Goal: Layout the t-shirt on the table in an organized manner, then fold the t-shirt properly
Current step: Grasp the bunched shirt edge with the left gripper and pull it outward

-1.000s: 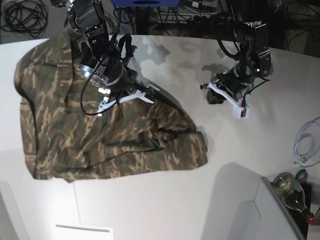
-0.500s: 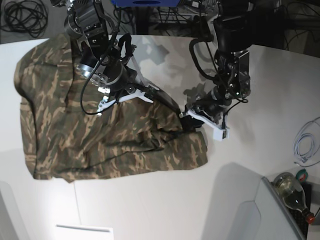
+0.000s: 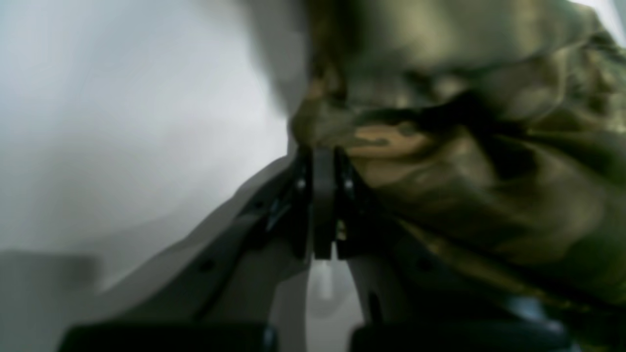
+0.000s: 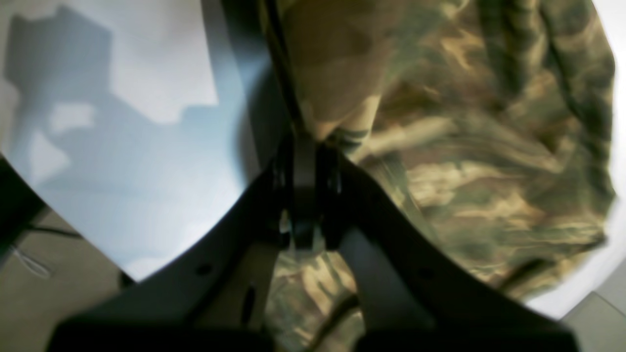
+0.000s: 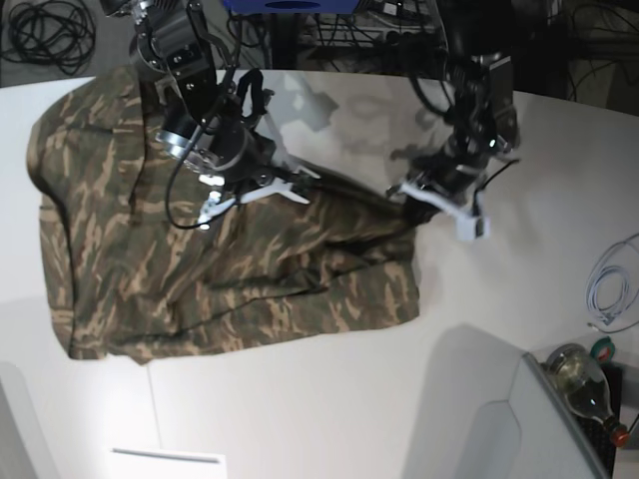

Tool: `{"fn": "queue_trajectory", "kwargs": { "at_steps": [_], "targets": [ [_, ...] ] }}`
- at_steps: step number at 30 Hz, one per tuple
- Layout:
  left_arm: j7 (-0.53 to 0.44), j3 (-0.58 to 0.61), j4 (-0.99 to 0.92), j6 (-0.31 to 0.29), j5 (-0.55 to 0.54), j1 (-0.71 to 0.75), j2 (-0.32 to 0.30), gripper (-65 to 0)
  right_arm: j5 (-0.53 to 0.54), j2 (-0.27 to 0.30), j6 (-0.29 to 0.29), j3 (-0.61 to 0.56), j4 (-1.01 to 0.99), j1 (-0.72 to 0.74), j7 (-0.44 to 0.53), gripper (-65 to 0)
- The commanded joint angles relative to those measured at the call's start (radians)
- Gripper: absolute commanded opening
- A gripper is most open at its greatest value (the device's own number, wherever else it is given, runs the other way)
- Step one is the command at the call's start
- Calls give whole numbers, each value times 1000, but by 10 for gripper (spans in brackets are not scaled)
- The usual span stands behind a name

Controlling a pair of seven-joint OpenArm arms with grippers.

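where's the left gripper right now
In the base view the left gripper is right of centre, shut on the t-shirt at its right edge, above the white table.

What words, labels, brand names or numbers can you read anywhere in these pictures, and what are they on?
None can be read.
t-shirt: camouflage print only, no lettering visible.
table: plain white, no markings.
bottle: any label is too small to read.
Both wrist views: too blurred to show text.

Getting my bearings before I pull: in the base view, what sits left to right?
Camouflage cloth t-shirt → right gripper pinching it → left gripper at its edge → coiled white cable.
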Motion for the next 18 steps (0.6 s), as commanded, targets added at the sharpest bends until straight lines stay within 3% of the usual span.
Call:
{"fn": "queue_trajectory", "kwargs": {
  "at_steps": [1,4,8,18],
  "targets": [
    [-12,-1,61,28,0,24,-11,-650,-3,-22,-5,0,-6,20,-7,-648],
    [-18,-1,185,71,-1,129,-14,-650,64,-46,-5,52,-61,42,-7,-648],
    [-18,-61,274,74,-1,202,-6,-650,137,-58,-6,111,-82,51,-7,-647],
    [-10,-166,514,76,6,327,90,-650,146,-58,-8,128,-90,52,-14,-648]
  ]
}}
